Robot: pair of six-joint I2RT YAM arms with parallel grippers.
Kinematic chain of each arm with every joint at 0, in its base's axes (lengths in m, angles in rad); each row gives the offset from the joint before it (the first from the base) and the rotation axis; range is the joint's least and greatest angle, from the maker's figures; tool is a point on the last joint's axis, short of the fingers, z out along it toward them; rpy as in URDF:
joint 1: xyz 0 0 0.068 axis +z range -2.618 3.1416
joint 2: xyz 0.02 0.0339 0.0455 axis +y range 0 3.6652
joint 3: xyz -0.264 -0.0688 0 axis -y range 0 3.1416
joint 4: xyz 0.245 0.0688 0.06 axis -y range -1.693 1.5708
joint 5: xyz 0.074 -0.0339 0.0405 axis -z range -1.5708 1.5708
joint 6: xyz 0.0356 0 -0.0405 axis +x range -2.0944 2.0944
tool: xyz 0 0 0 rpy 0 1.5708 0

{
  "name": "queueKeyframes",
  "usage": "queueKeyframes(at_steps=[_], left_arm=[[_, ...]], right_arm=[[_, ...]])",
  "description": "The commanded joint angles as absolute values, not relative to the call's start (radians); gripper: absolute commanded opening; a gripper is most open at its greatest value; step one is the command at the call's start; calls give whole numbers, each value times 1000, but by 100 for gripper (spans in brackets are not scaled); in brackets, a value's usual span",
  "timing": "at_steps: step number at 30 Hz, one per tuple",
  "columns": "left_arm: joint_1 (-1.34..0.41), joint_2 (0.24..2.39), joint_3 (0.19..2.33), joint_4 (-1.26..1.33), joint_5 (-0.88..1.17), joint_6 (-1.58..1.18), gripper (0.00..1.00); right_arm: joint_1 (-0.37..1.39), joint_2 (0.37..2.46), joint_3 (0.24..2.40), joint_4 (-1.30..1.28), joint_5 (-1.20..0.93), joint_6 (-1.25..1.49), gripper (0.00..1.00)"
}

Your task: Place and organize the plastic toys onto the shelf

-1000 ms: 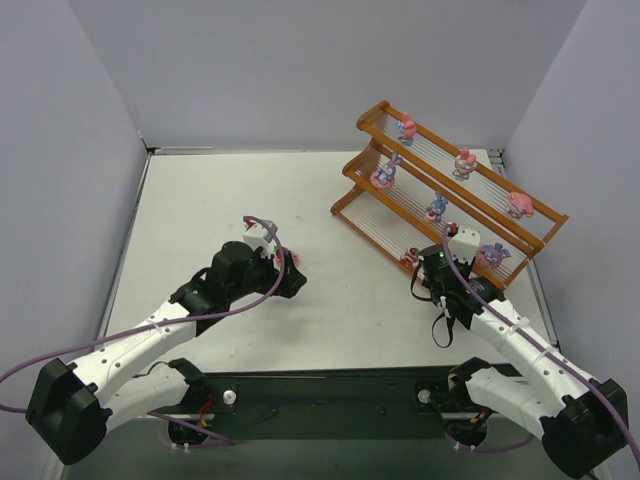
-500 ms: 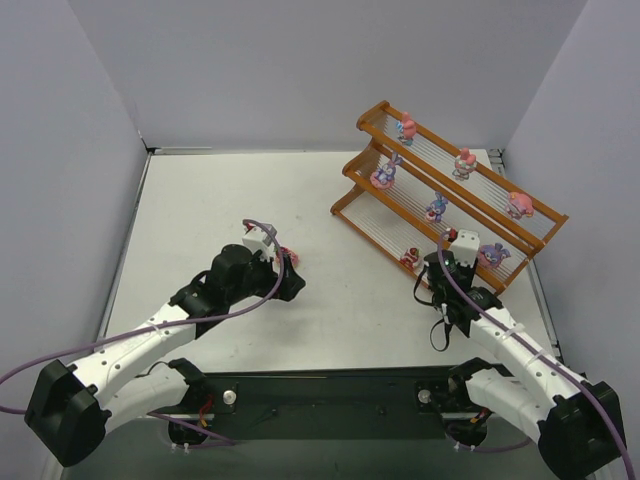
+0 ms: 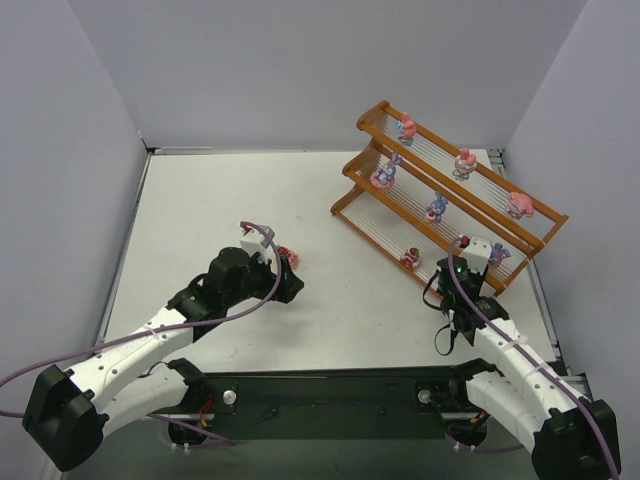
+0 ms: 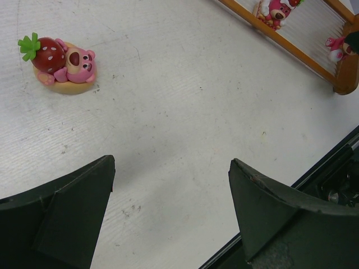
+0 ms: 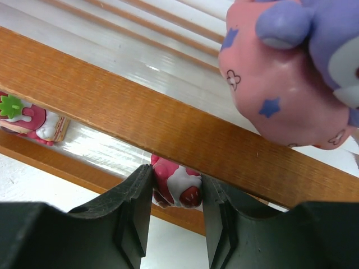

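L end effector (image 4: pixel 171 168): was wide open, empty, over counter (image 4: pixel 185 101)
strawberry toy (image 4: pixel 63 61): lay on counter ahead of it
R end effector (image 5: pixel 176 180): clamped on red toy (image 5: pixel 178 195) at shelf (image 5: pixel 168 131) low tier

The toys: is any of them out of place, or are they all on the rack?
One is. A pink bear with a strawberry sits alone on the white table, ahead of the left arm's open fingers, far from the shelf where most others stand.
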State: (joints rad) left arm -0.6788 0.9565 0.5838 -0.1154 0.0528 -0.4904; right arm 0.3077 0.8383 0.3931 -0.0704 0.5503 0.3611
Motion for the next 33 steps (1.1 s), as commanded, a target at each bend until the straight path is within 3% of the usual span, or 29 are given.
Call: queueKeyframes(at_steps=[1, 14, 21, 33], left_arm=[[-678, 937, 588, -71, 46, -494, 93], [-670, 899, 580, -64, 25, -489, 93], [-663, 867, 577, -66, 9, -485, 93], [-653, 847, 575, -64, 8, -485, 93]], right_arm=[[298, 827, 394, -55, 549, 353, 0], [255, 940, 397, -8, 492, 298, 0], [247, 899, 370, 23, 499, 302, 0], [245, 903, 356, 23, 546, 334, 14]])
